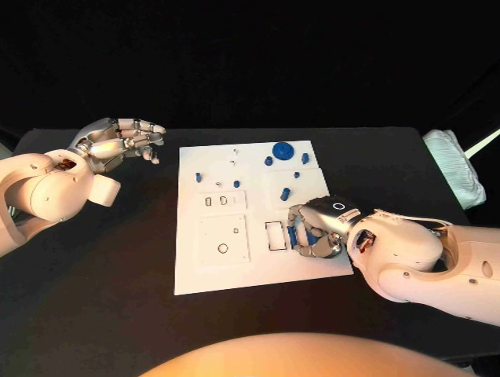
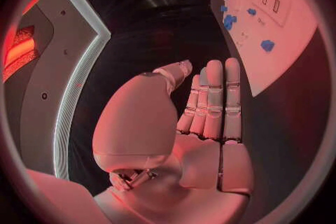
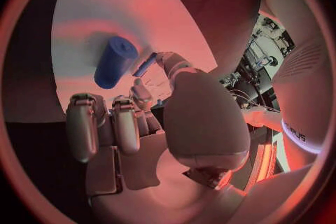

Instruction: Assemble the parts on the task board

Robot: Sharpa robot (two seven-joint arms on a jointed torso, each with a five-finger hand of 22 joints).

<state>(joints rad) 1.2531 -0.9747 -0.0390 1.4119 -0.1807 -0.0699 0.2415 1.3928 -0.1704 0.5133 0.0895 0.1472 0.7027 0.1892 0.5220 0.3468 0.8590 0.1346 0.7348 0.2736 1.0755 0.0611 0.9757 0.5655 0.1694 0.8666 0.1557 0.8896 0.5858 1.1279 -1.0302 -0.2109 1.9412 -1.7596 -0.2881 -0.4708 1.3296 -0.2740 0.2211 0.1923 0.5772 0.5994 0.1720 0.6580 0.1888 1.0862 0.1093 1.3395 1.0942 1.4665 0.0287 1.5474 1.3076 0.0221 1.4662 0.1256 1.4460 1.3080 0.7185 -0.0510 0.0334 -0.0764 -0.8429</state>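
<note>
Task board (image 1: 205, 267): centre of table. Right hand (image 1: 318, 228) at board's 4 o'clock, grasp unclear. Left hand (image 1: 123, 141) at 10 o'clock, released, fingers apart, off board.

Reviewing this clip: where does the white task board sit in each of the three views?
Head view: task board in the table's middle, between the arms.
Left wrist view: task board beyond the left hand, across black table.
Right wrist view: task board just past the right hand, bearing a blue cylinder.
Shared landmark: the blue parts on the board.
</note>
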